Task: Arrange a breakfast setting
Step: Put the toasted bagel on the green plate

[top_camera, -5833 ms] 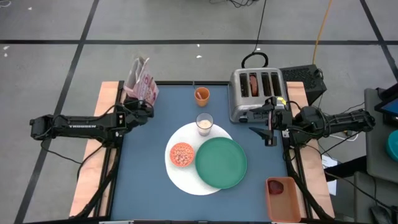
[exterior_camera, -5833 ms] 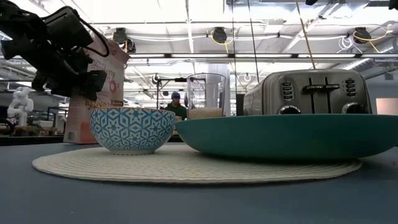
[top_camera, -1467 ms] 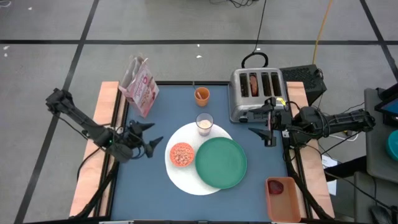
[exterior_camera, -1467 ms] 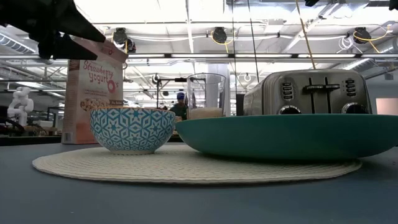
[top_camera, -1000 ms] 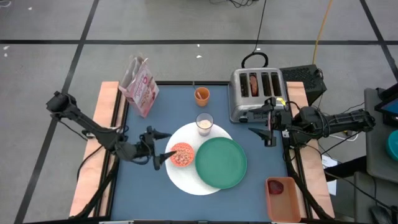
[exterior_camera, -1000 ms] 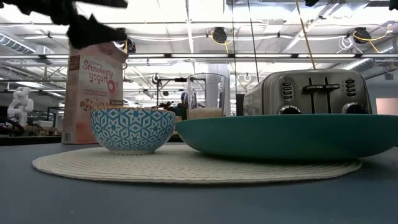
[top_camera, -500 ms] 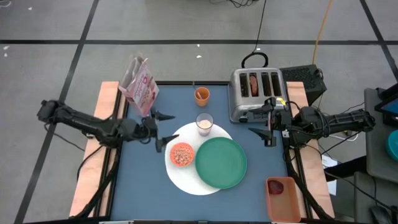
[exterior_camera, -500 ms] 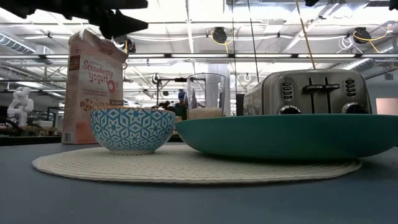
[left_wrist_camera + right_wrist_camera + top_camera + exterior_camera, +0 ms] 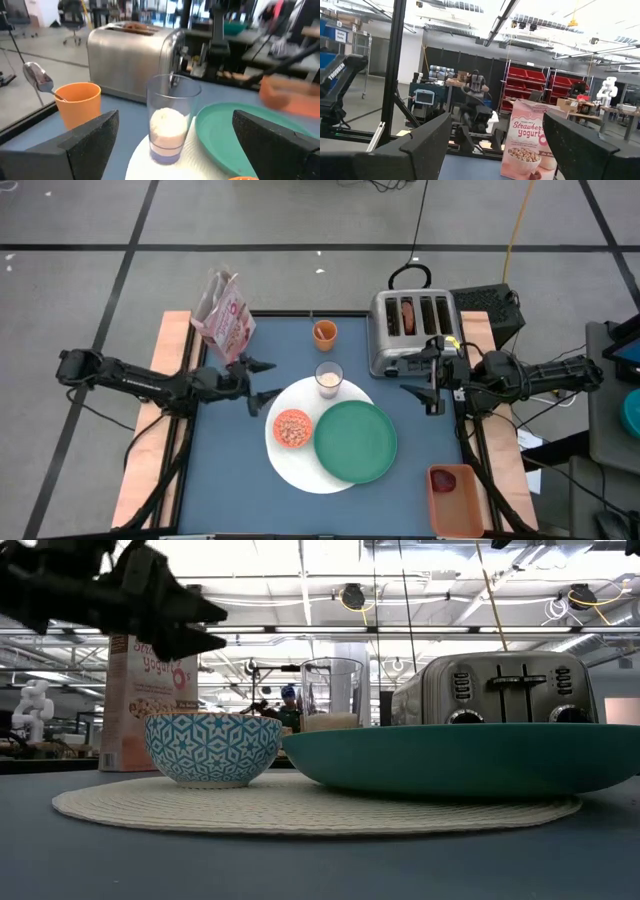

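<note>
Seen from above, the large white round placemat [image 9: 290, 465] lies at the counter's [image 9: 230, 490] centre, broad, flat and stiff, best left where it is. The green round plate [image 9: 356, 441] overlaps its 3 o'clock side; it looks rigid and smooth, so a grip on the raised rim would probably suit it. The silver four-slot toaster [image 9: 412, 328] stands at 1 o'clock and the pink cereal box [image 9: 226, 315] at 10 o'clock. The small cereal bowl [image 9: 292, 428], full and easily spilled, sits on the white placemat's 9 o'clock side. The milk glass [image 9: 171, 119], at the placemat's 12 o'clock edge, looks the most delicate piece: slick, breakable, partly filled, and best pinched low across its straight wall and kept upright. The orange cup [image 9: 78, 105] with the silver spoon [image 9: 41, 79] in it stands farther out at 12 o'clock, light and tippy. The left pincer [image 9: 261, 381] hovers at the placemat's 10 o'clock, spread wide, empty and touching nothing, facing the glass. The right pincer [image 9: 430, 380] waits by the toaster, also spread and empty.
</note>
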Controlling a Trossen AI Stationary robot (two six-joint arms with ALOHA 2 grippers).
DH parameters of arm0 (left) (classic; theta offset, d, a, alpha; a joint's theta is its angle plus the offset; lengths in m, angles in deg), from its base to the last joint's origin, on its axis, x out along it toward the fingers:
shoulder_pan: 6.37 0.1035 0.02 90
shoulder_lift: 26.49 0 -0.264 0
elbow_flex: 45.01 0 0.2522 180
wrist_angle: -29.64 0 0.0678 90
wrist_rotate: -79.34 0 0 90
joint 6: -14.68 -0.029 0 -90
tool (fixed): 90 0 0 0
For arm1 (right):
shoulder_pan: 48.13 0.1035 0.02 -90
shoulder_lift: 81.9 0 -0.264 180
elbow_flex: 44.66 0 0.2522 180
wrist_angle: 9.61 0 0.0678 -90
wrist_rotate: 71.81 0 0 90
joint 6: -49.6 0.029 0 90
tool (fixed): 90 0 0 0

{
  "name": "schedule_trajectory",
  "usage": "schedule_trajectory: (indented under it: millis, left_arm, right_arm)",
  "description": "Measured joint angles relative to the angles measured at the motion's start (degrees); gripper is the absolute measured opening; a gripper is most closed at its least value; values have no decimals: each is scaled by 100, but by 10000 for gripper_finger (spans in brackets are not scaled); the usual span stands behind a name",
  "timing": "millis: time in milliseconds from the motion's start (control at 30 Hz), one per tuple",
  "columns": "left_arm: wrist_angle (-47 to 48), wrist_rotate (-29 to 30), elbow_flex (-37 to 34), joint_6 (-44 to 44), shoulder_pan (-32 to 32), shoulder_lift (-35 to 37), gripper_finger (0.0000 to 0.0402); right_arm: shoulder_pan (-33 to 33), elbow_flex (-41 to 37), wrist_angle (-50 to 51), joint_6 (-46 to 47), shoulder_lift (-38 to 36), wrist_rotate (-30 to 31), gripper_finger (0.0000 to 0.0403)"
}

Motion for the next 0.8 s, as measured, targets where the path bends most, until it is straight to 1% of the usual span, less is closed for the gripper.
schedule_trajectory:
  millis: [100,233,300,367,433,500,667,733,800]
  left_arm:
    - [-1046,0,-512,6,0,2,390]
    - [-1894,0,-977,-22,0,0,390]
    - [-2082,2,-1081,-44,0,3,390]
    - [-2064,3,-1095,-94,0,1,390]
    - [-2074,4,-1095,-161,0,0,390]
    - [-2072,4,-1095,-179,0,0,390]
    - [-2073,4,-1094,-184,0,0,390]
    - [-2073,4,-1093,-184,0,0,390]
    - [-2073,4,-1093,-182,0,0,390]
  right_arm:
    - [0,0,-53,4,-1,0,307]
    - [0,0,-53,4,0,0,307]
    - [0,0,-43,4,-2,0,307]
    - [0,0,-49,20,2,0,307]
    - [0,0,-165,288,45,58,307]
    - [3,0,-326,586,87,505,307]
    - [2,0,-346,736,172,2066,306]
    - [2,4,-388,738,203,2787,306]
    - [2,84,-300,798,214,3634,306]
